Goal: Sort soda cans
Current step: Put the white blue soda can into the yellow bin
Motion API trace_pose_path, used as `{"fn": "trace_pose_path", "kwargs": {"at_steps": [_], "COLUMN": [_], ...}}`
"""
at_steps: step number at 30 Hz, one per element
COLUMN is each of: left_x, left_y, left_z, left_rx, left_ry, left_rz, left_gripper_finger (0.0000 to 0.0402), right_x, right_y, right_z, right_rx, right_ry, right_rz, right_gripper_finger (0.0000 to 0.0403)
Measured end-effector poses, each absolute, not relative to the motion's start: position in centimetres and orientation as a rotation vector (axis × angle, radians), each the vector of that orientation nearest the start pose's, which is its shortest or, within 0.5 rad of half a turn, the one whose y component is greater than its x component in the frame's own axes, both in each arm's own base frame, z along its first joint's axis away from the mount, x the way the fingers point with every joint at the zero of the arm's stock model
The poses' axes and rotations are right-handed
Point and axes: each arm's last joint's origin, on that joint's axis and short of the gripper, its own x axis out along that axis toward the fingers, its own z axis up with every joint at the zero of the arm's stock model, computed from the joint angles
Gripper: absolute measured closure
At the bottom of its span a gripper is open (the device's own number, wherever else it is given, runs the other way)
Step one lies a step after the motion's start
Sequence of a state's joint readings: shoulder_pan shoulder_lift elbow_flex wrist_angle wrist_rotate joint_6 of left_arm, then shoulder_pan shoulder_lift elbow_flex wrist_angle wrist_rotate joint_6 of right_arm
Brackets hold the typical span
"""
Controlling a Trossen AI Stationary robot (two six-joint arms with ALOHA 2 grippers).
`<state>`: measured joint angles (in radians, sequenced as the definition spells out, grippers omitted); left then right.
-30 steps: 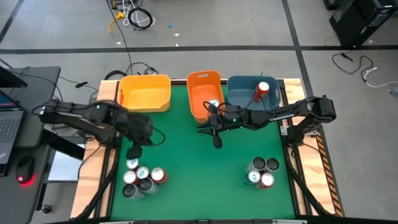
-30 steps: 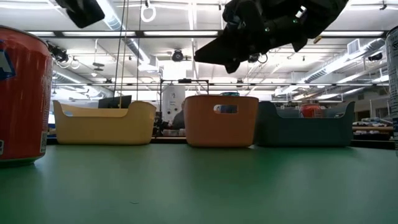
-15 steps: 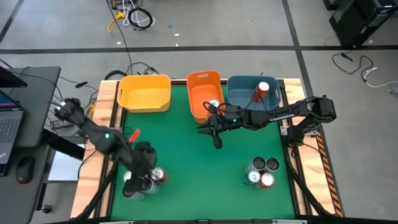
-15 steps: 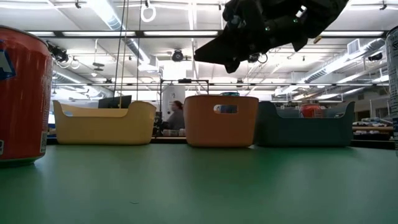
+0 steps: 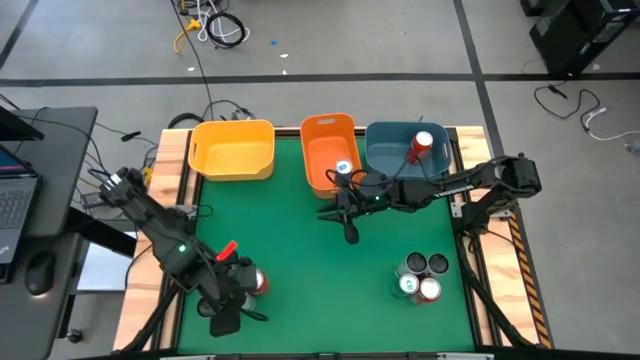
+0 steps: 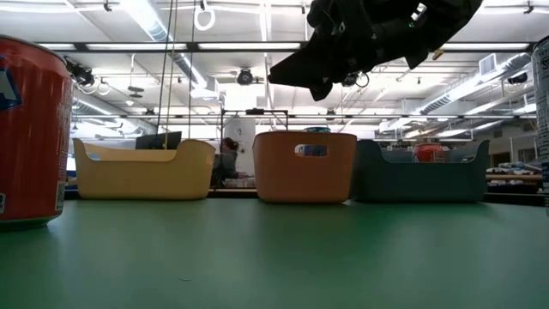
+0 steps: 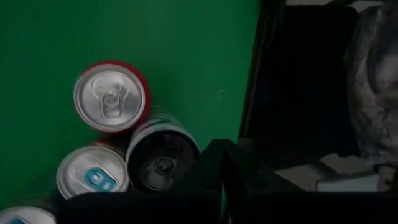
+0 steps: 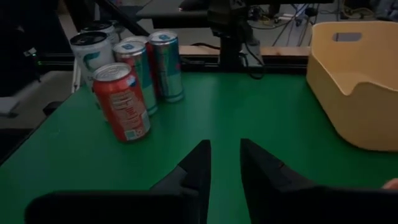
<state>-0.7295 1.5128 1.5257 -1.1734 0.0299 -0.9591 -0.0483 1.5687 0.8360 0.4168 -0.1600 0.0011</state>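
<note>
On the near left of the green table stands a cluster of soda cans: a red can (image 5: 257, 283) (image 7: 111, 97), a dark can (image 7: 163, 163) and a white-and-blue can (image 7: 93, 177). My left gripper (image 5: 225, 320) (image 7: 222, 150) hangs shut above their near side, hiding most of them from above, and touches none. My right gripper (image 5: 348, 228) (image 8: 225, 163) hovers over the table's middle, its fingers a narrow gap apart with nothing between them. A second cluster of cans (image 5: 420, 278) stands near right. One red can (image 5: 422, 145) lies in the blue bin (image 5: 385, 150).
A yellow bin (image 5: 235, 150), an orange bin (image 5: 322, 145) holding a white-and-blue can (image 5: 343, 168), and the blue bin line the far edge. In the low view a red can (image 6: 30, 133) stands close at the left. A person (image 6: 230, 153) shows behind the bins.
My left gripper has swung from just below the yellow bin toward the table's near edge, passing over the left cluster of cans, and its wrist has rolled. It now covers most of those cans in the high view. The cans stand as before.
</note>
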Motion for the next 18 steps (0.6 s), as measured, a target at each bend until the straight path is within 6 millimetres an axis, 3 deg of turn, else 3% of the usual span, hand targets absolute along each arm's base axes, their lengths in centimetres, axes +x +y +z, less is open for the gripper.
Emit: {"fn": "trace_pose_path", "kwargs": {"at_steps": [6,12,18], "left_x": [21.37,21.21,20.70], "left_y": [-19.51,-19.42,-18.73], "left_z": [33.98,33.91,33.60], "left_rx": [-0.428,-0.426,-0.371], "left_ry": [1.312,1.340,1.364], "left_rz": [-0.080,-0.081,0.025], "left_gripper_finger": [0.0338,0.0256,0.0169], "right_x": [33.31,33.32,33.30], "right_y": [-1.01,-0.69,-0.38], "right_z": [21.84,21.84,21.79], "right_rx": [0.062,0.080,0.078], "right_ry": [0.316,0.317,0.324], "right_rz": [0.110,0.116,0.125], "right_gripper_finger": [0.0329,0.0329,0.0329]}}
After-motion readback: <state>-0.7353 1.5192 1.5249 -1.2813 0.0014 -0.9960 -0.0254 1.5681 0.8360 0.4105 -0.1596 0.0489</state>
